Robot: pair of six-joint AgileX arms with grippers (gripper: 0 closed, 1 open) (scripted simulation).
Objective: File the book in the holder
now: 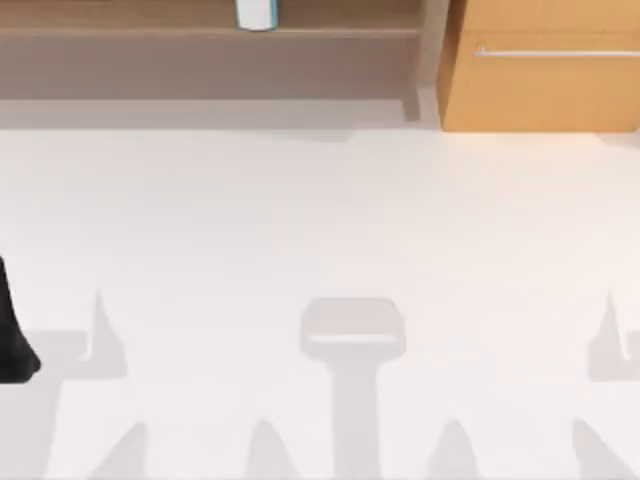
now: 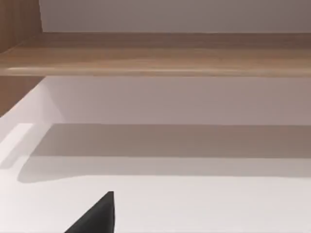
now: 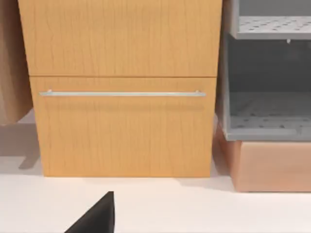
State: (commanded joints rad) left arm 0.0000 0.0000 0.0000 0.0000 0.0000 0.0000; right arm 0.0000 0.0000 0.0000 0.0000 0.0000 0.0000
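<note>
The book [image 1: 256, 13], a small pale-blue thing with a white edge, stands upright on the wooden shelf [image 1: 200, 35] at the far edge of the top view, a little left of centre. Nothing touches it. Whether that shelf is the holder the task means, or whether the holder is the grey slotted rack [image 3: 267, 121] seen from the right wrist, beside the cabinet, I cannot say for sure. If the shelf is the place, the filing looks done; if the rack is meant, nothing has begun, since the book sits well apart from it.

The left arm [image 1: 12, 335] shows as a dark shape at the left edge of the white surface [image 1: 320, 230], low and far from the book. From its wrist camera a black tip of the left gripper [image 2: 97, 216] pokes in, facing the shelf unit; I cannot tell whether it is open or closed, though it carries nothing visible.

The right gripper [image 3: 97, 216] likewise shows a black tip in its own wrist view, looking at the wooden drawer cabinet [image 3: 121, 97] with its long metal handle [image 3: 121, 93]. Its state is not readable either, and no book is in it.

My judgement: both arms sit back from the furniture, neither engaged with the book, so this reads as either the very start or the finished end.
</note>
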